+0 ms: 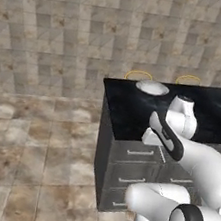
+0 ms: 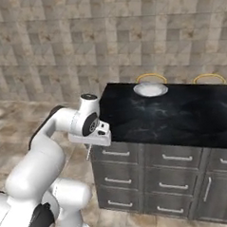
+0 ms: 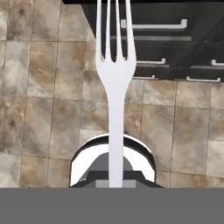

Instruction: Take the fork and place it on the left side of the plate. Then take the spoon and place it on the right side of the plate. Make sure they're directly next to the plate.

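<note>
My gripper (image 2: 90, 146) is shut on the fork (image 3: 116, 83), a light-silver utensil. In the hand view its tines point away from me over the tiled floor and the dark drawers. In the right base view the fork (image 2: 88, 153) hangs as a thin sliver below the hand, just off the counter's front left corner. The round white-grey plate (image 2: 150, 89) lies near the back edge of the black counter, toward its left end; it also shows in the left base view (image 1: 152, 87), beyond the arm. The spoon is out of view.
The black marble counter (image 2: 182, 116) tops dark grey drawers with silver handles (image 2: 115, 154). Two gold arcs (image 2: 151, 77) (image 2: 209, 77) rise behind its back edge. Tiled floor (image 1: 36, 141) spreads to the counter's left, with a tiled wall behind.
</note>
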